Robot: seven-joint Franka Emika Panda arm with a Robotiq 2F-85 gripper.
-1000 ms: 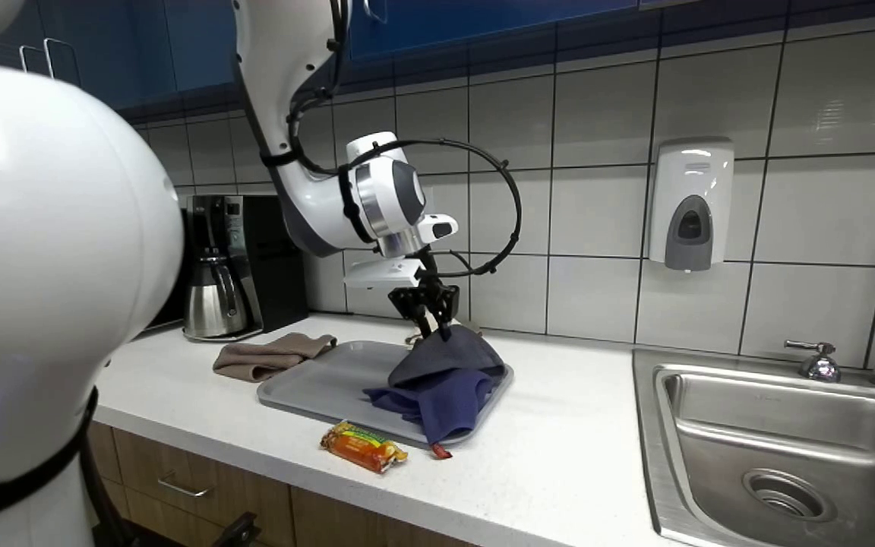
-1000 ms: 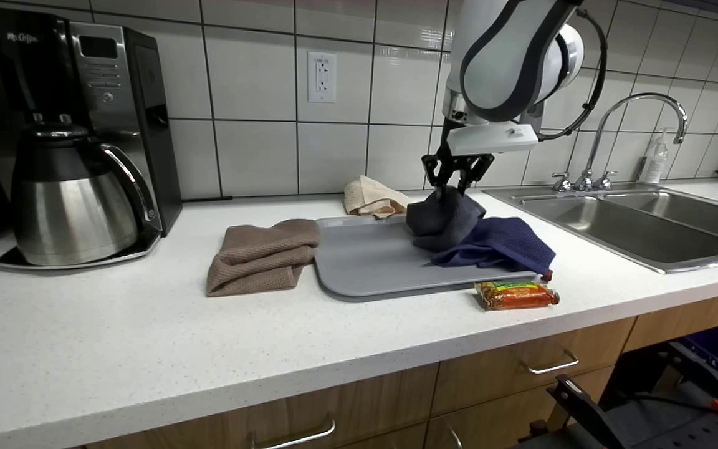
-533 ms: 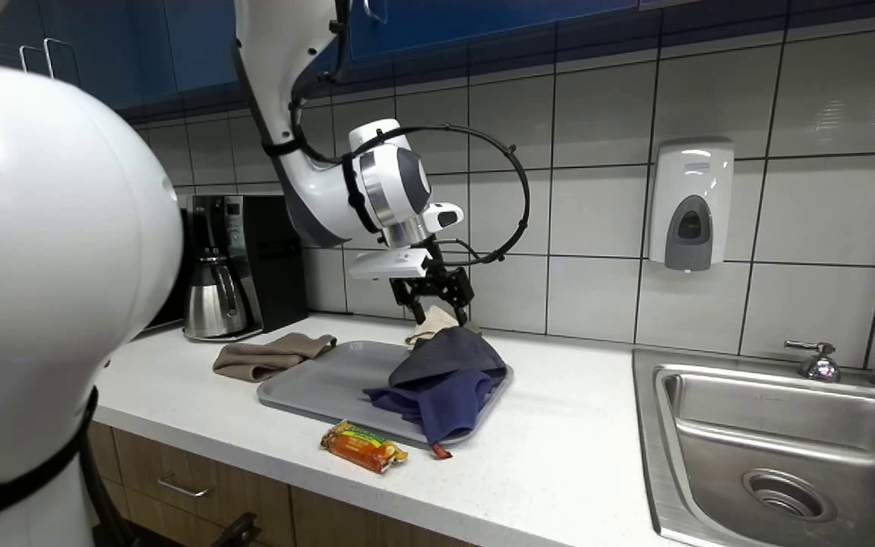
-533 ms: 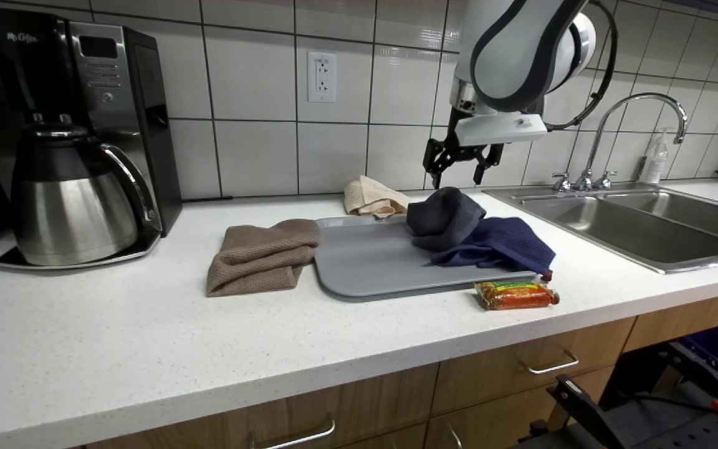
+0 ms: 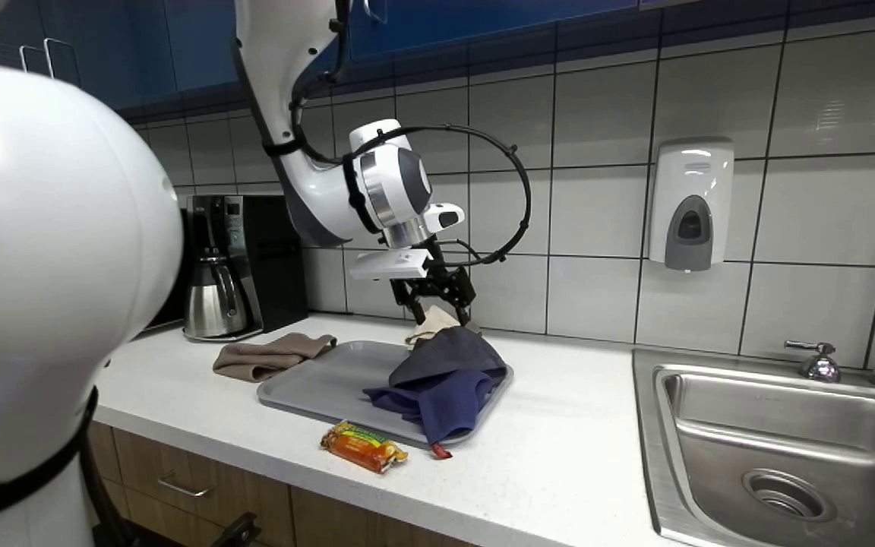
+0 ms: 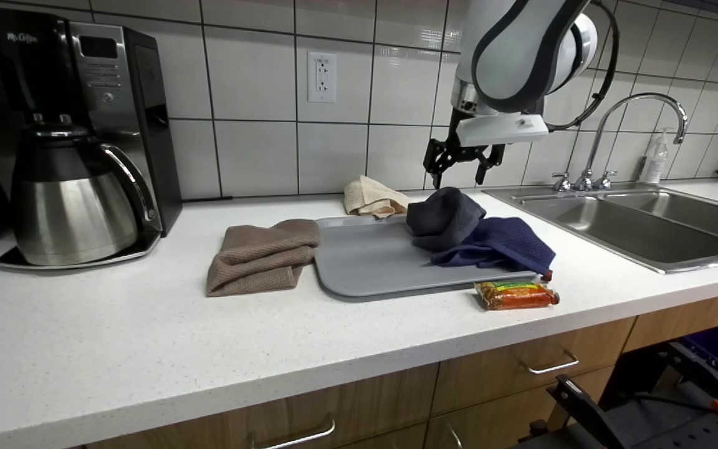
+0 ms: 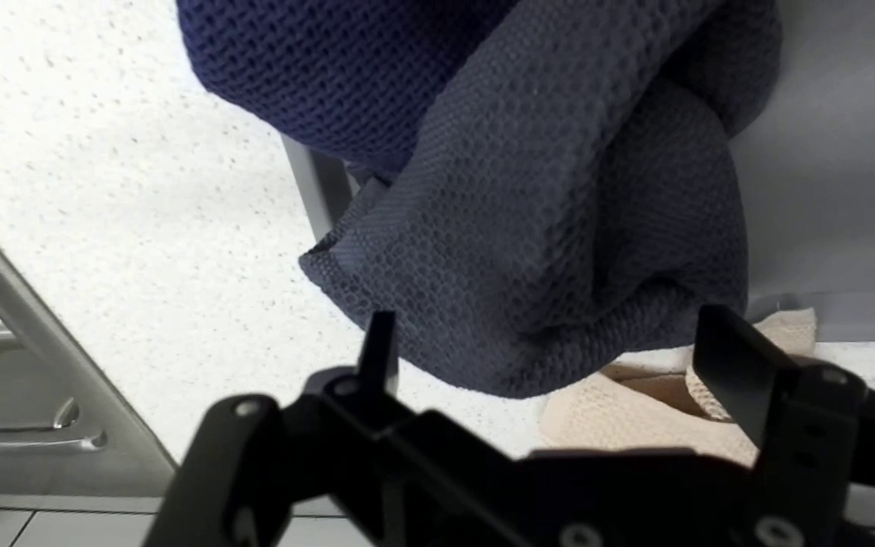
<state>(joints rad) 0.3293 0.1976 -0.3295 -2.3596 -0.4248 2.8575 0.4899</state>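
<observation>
My gripper [image 6: 458, 183] hangs open just above a charcoal cloth [image 6: 446, 218], its fingers spread wide and holding nothing. In the wrist view this bunched charcoal cloth [image 7: 529, 228] lies beyond the fingertips, and a beige cloth [image 7: 635, 418] shows below it, partly hidden by the gripper. The charcoal cloth rests on the grey tray [image 6: 365, 255] and overlaps a navy cloth [image 6: 502, 240], which drapes over the tray's edge. Behind the tray, on the counter, sits the beige cloth [image 6: 374, 196]. A folded brown cloth [image 6: 265, 255] lies at the tray's opposite end.
An orange snack packet [image 5: 364, 447] lies in front of the tray, and a small red item [image 5: 440, 451] pokes out beside it. A coffee maker [image 6: 78, 149] stands on the counter. The sink [image 5: 772, 456] with its faucet is cut into the counter, and a tiled wall rises behind.
The fingers, closed on the charcoal cloth a second ago, have spread apart. My gripper has risen slightly and let go of the cloth, which stays on the tray. Little differs over the last half second.
</observation>
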